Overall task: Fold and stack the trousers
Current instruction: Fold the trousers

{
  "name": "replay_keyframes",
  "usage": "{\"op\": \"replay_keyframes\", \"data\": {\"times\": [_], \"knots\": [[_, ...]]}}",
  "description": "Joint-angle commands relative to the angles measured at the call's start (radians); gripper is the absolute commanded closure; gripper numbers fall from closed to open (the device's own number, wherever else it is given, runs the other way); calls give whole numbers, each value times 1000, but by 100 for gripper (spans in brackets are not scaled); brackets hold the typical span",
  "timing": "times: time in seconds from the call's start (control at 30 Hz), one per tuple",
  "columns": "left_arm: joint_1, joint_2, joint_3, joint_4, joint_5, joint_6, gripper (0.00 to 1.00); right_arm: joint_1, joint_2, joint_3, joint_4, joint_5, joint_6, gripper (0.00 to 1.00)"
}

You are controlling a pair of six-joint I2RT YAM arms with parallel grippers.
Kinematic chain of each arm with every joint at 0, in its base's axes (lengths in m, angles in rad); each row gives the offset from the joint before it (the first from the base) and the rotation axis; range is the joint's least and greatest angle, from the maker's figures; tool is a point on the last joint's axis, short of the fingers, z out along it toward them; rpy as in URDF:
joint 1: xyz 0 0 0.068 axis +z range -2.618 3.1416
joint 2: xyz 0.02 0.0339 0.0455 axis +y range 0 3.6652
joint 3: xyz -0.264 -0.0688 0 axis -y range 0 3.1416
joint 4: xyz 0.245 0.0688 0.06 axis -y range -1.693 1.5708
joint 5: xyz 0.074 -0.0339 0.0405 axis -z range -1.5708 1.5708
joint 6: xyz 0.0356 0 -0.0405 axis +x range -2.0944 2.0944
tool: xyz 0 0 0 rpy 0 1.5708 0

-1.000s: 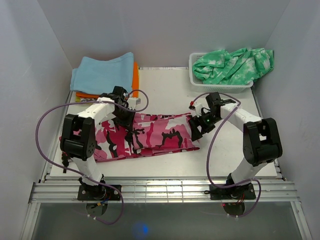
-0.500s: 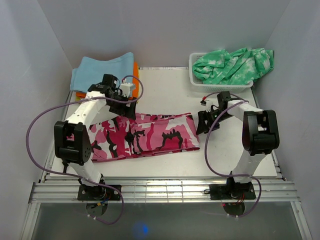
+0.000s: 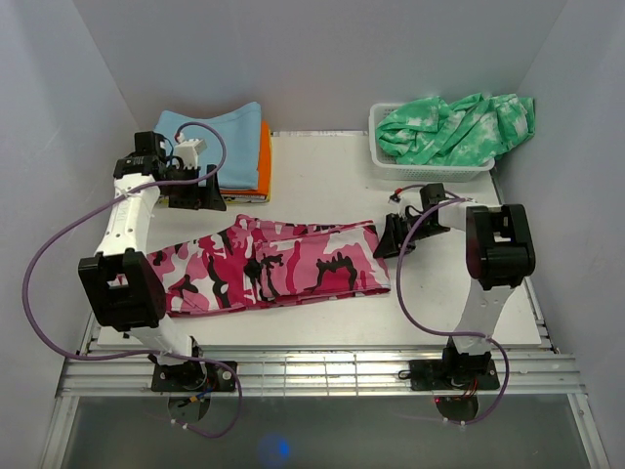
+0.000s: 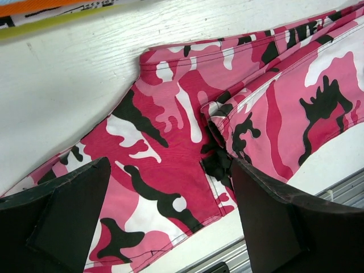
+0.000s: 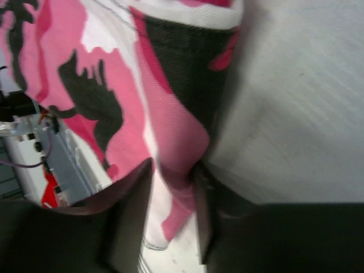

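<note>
The pink camouflage trousers lie folded lengthwise in a long band across the table's middle. My left gripper hangs open above the table just behind their left half, beside the folded stack, touching nothing. In the left wrist view the trousers spread flat below the wide-apart fingers. My right gripper is down at the band's right end. In the blurred right wrist view its fingers stand close on either side of the trousers' end edge, and fabric fills the gap.
A stack of folded clothes, light blue over orange, sits at the back left. At the back right stands a white basket holding a green tie-dye garment. A metal rail runs along the near edge. Walls close in on both sides.
My left gripper let go of the trousers, opened wide and swung back and left toward the stack. My right gripper's jaws narrowed onto the trousers' right end.
</note>
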State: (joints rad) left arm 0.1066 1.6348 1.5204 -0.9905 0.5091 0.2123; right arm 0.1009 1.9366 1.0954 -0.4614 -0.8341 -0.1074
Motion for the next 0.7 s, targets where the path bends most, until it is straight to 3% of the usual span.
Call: {"op": "replay_keyframes", "data": {"times": [0.0, 0.03, 0.07, 0.1, 0.2, 0.47, 0.67], "knots": [[10, -64, 32, -25, 14, -5, 2, 14, 62, -29, 52, 78, -12, 64], [16, -70, 30, -27, 11, -10, 2, 13, 62, -20, 38, 81, -17, 68], [19, -73, 27, -28, 5, -11, 2, 11, 59, -14, 23, 84, -38, 87], [24, -78, 23, -31, 0, -13, 2, 7, 52, -9, 6, 87, -50, 92], [45, -95, -5, -33, 0, 7, 2, -47, -5, -6, -63, 78, -93, 92], [61, -148, -173, 4, 69, 84, 2, -383, -203, 27, -367, 98, -372, 92], [61, -148, -253, 33, 103, 91, 2, -527, -220, 80, -557, 156, -572, 92]]}}
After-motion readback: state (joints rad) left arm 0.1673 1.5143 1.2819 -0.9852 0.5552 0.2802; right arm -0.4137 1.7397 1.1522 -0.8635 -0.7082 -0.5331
